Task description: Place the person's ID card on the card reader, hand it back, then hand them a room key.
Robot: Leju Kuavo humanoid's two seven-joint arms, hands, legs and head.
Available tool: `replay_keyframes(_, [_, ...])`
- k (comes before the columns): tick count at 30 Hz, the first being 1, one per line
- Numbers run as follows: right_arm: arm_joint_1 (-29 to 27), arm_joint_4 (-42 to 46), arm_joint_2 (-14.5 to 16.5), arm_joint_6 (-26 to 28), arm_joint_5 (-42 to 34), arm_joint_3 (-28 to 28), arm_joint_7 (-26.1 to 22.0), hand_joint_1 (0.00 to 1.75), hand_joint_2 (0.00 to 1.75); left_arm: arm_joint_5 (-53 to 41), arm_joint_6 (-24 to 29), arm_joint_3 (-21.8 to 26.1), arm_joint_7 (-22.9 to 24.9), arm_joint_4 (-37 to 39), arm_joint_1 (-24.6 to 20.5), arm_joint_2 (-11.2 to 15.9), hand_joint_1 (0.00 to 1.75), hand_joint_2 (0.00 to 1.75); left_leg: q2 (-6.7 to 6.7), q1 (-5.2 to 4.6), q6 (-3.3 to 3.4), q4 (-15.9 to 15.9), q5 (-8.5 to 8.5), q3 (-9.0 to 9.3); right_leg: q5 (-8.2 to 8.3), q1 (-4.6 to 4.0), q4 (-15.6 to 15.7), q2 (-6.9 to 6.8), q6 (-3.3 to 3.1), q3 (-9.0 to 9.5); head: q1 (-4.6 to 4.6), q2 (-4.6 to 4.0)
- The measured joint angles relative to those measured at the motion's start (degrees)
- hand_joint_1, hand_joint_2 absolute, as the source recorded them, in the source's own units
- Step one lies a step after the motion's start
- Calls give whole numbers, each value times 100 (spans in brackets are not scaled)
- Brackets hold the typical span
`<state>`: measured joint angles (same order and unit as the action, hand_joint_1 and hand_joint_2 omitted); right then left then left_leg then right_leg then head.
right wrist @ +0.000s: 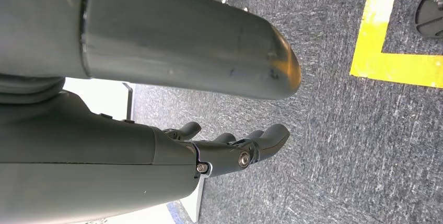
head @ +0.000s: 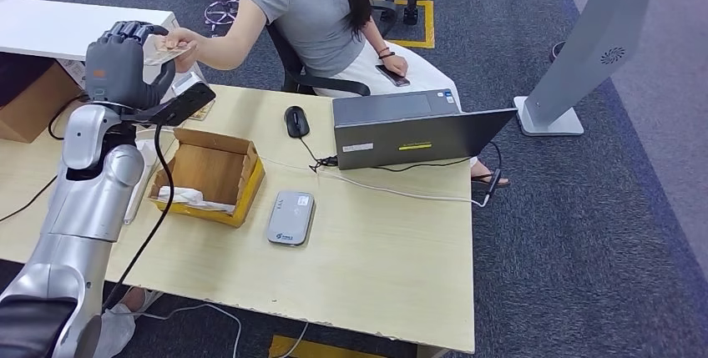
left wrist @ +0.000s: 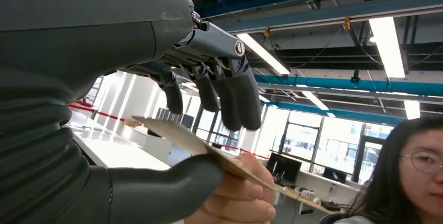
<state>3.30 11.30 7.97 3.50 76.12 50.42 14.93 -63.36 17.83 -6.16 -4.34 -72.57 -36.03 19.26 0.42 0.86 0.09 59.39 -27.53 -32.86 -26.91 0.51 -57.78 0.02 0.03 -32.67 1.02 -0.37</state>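
Note:
A seated person (head: 313, 16) across the desk holds a pale ID card (head: 159, 52) out to my raised left hand (head: 125, 62) at the far left of the desk. In the left wrist view the card (left wrist: 177, 132) lies on top of my thumb (left wrist: 172, 182). My dark fingers (left wrist: 230, 98) hang just above it with a small gap, and the person's fingers (left wrist: 240, 203) still pinch its far end. The grey card reader (head: 290, 218) lies flat on the desk in front of me. My right hand (right wrist: 235, 151) hangs over the carpet, fingers loosely apart and holding nothing.
An open cardboard box (head: 209, 176) sits on the wooden desk (head: 376, 274) between my left arm and the reader. A laptop (head: 417, 128), a black mouse (head: 295, 121) and trailing cables lie at the desk's far side. A grey kiosk stand (head: 584, 49) rises at the right.

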Motion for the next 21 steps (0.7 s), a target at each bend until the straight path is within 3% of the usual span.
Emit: replay_keyframes(21, [-2, 0, -12, -35, 49, 0, -37, 0, 0, 295, -109, -101, -50, 1, 39, -32, 175, 175, 1, -1, -2, 0, 2, -2, 0, 0, 0, 0, 0, -2, 1, 0])
